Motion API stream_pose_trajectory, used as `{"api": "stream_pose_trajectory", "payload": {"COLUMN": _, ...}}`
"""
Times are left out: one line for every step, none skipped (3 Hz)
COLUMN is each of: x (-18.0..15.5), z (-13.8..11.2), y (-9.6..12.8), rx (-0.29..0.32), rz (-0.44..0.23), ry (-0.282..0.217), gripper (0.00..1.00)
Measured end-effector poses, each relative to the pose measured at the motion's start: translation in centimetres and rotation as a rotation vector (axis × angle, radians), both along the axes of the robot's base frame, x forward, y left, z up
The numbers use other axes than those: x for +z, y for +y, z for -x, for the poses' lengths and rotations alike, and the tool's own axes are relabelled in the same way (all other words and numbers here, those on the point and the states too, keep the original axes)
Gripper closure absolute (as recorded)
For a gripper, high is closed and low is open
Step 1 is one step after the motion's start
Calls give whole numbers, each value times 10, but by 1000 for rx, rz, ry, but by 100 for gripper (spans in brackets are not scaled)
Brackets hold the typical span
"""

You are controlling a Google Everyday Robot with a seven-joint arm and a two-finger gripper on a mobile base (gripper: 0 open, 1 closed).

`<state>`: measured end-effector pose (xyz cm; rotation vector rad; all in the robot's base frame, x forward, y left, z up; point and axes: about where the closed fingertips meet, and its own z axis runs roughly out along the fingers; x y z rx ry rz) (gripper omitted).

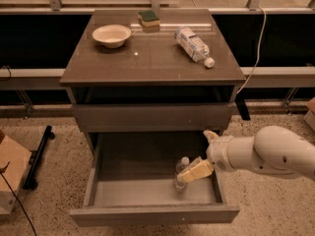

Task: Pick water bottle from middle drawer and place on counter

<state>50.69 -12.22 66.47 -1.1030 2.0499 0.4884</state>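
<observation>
The water bottle (181, 173) is small, clear and white-capped. It stands upright on the pale floor of the open middle drawer (147, 193), at its right side. My gripper (197, 154) reaches into the drawer from the right on a white arm. It is open: the near yellowish finger (196, 171) lies across the bottle's right side and the far finger (210, 134) points toward the drawer's back. The bottle is not between them. The counter (152, 58) is the glossy brown top above.
On the counter stand a pale bowl (111, 35), a green-topped sponge (148, 19) and a bigger labelled bottle (194, 44) lying on its side. A closed drawer front (152, 116) sits above the open one. A cardboard box (11, 173) is on the floor at left.
</observation>
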Motion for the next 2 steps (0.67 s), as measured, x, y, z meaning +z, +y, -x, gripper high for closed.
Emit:
{"api": "stream_pose_trajectory", "payload": {"x": -28, "z": -4, "y": -1, "rx": -6, "rz": -24, "ry": 5, "gripper": 0}}
{"api": "stream_pose_trajectory", "payload": {"x": -56, "z": -9, "y": 0, "rx": -10, "rz": -76, "ry": 29, "gripper": 0}}
